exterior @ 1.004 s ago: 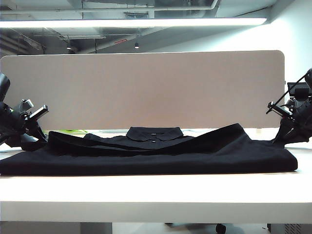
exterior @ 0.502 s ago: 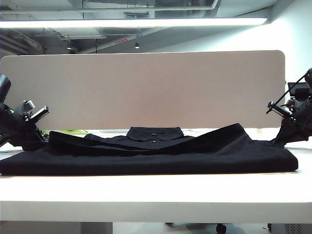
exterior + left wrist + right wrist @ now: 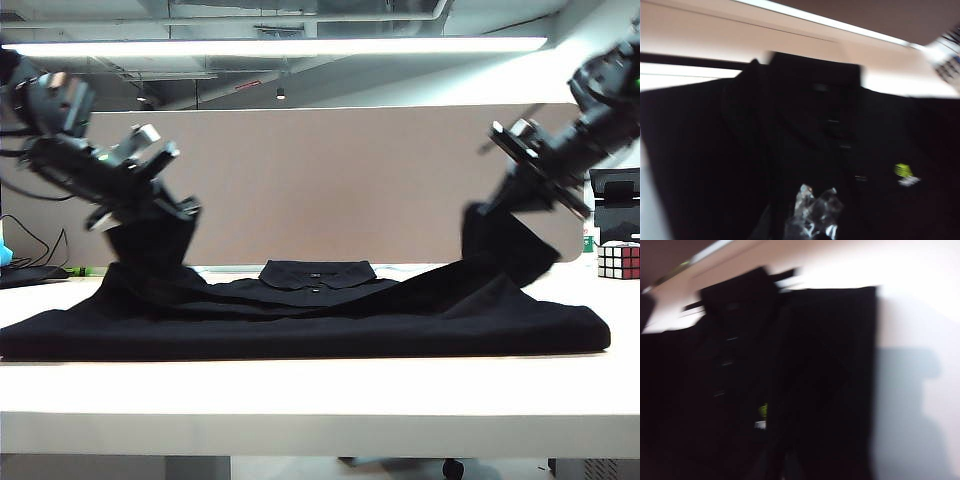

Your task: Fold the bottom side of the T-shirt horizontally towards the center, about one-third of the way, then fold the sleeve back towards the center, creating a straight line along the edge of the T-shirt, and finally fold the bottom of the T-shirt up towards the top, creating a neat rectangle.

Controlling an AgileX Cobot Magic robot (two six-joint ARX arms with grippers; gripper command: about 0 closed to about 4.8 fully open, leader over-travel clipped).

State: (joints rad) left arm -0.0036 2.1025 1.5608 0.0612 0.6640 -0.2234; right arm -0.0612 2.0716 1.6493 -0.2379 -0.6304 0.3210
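Spread wide across the white table, low in the exterior frame: the black T-shirt, collar at centre toward the grey partition; both far corners of the cloth pulled up off the surface.

At upper left of the frame, raised above the table: the left gripper, clenched on a peak of the T-shirt hanging beneath it; at upper right, likewise lifted: the right gripper, clamped on the opposite corner, fabric draped down from it in a slanting fold.

Seen blurred from the left wrist: placket buttons and a small yellow mark near the neck; clear fingertips pinched into dark cloth.

At far right of the exterior frame, on the table: a Rubik's cube.
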